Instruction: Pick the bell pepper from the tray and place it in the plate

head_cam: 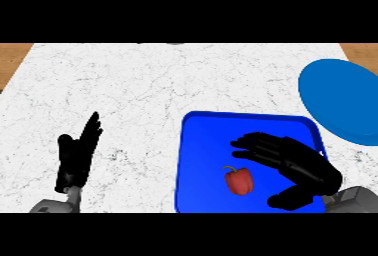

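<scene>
The right hand is in the lower right of the frame, over the blue tray. Its fingers are spread out and point to the upper left, and its thumb sticks out at the bottom. The hand is open and holds nothing. The red bell pepper lies in the tray, near the bottom middle of the frame, just beside the hand, in the gap between the fingers and the thumb. You cannot tell if the hand touches it. The pepper has a small green stem at its top. The left hand is in the lower left of the frame, over the white counter. Its fingers are straight and point up, so it is open too, and it is resting there with nothing in it. It is well apart from the tray. A grey arm shows under each hand at the bottom edge. There is one pepper, one tray and one plate. The plate is blue and round, and it sits in the upper right of the frame, partly cut off by the edge, just beside the tray's top right corner. There are two hands. No words or labels can be seen on any of the things.
</scene>
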